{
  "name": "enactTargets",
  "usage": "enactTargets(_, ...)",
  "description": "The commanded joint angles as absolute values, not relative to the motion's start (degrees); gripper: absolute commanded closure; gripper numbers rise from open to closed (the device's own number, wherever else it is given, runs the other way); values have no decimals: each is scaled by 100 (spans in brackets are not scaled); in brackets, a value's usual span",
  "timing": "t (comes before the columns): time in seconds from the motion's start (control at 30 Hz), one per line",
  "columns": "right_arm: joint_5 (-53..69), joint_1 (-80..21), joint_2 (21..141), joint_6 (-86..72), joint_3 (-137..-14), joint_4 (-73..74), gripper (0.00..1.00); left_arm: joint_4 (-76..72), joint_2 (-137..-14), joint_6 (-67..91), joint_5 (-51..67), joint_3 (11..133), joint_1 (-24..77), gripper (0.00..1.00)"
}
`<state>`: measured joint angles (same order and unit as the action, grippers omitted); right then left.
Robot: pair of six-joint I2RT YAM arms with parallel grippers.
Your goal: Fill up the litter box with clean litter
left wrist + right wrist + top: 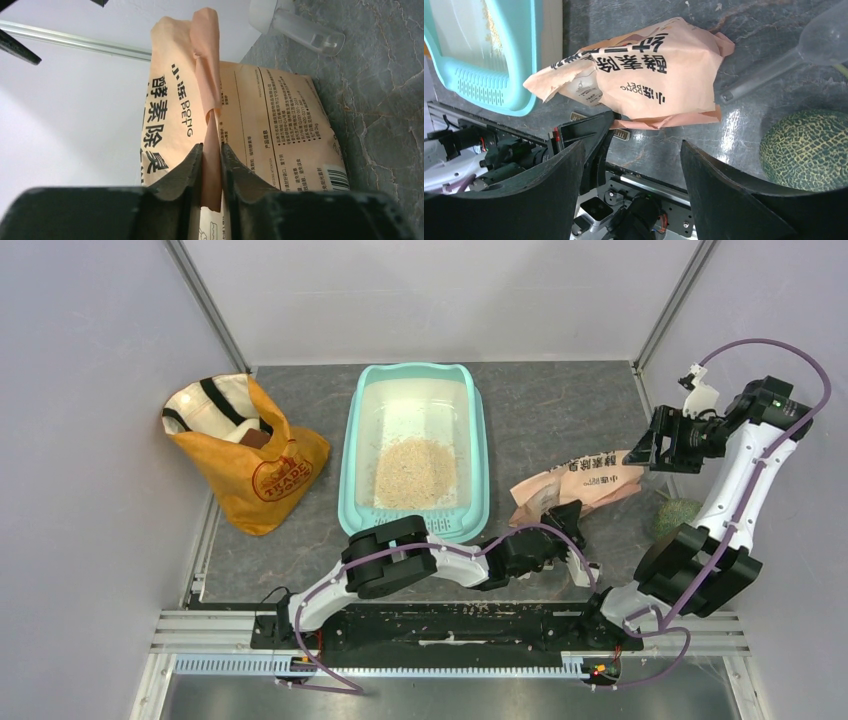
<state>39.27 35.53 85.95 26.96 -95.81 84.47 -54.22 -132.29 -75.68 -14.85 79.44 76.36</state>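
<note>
The left fingers (186, 172) were clamped on the bag's (280, 125) folded seam, probably to lift it for pouring. The right fingers (729, 195) hung apart over its right end. Litter (415, 472) lay heaped in the box (415, 370), left of the bag.

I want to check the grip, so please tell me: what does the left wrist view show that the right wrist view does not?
Only left wrist: the paper bag's barcode. Only right wrist: the litter box, a green netted ball, the open right gripper. Both: the left gripper pinching a raised fold of the bag, and a clear plastic scoop.
</note>
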Motion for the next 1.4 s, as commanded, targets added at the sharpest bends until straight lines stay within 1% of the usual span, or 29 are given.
enactTargets(0.0, 4326, 3583, 8617, 3389, -9933, 8920, 22, -5940, -13220, -7682, -1339, 8174, 7642, 85)
enactTargets(0.07, 4431, 3613, 8544, 3841, -9944, 9044, 22, -5938, -13125, -7610, -1311, 8161, 7652, 98)
enactTargets(0.1, 4489, 3642, 8491, 4121, -9919, 9081, 22, -5918, -13063, -7557, -1298, 8153, 7655, 98)
enactTargets(0.23, 4766, 3763, 7948, 5458, -9587, 9082, 21, -5855, -12683, -7219, -1192, 8026, 7648, 98)
enactTargets(0.37, 5005, 3915, 7496, 6677, -9252, 8988, 19, -5399, -12212, -6483, -1265, 8130, 7614, 98)
enactTargets(0.63, 5405, 4136, 7727, 8522, -9646, 9952, 19, -4487, -11407, -4437, -1041, 8339, 7343, 98)
enactTargets(0.8, 5255, 4277, 7481, 9219, -9375, 9972, 20, -3898, -11189, -3218, -734, 8497, 7068, 98)
enactTargets(0.9, 5203, 4312, 7316, 9661, -9100, 9970, 20, -3601, -11248, -2752, -573, 8679, 6932, 98)
enactTargets(1.1, 5511, 4309, 7311, 10186, -9053, 9974, 20, -2889, -11399, -1681, -233, 9227, 6686, 98)
enactTargets(1.27, 5820, 4214, 7263, 10489, -9063, 9969, 17, -2538, -11369, -1171, -22, 9531, 6588, 98)
enactTargets(1.37, 5914, 3897, 7253, 10607, -8995, 9972, 15, -2494, -11396, -1226, 167, 9616, 6586, 98)
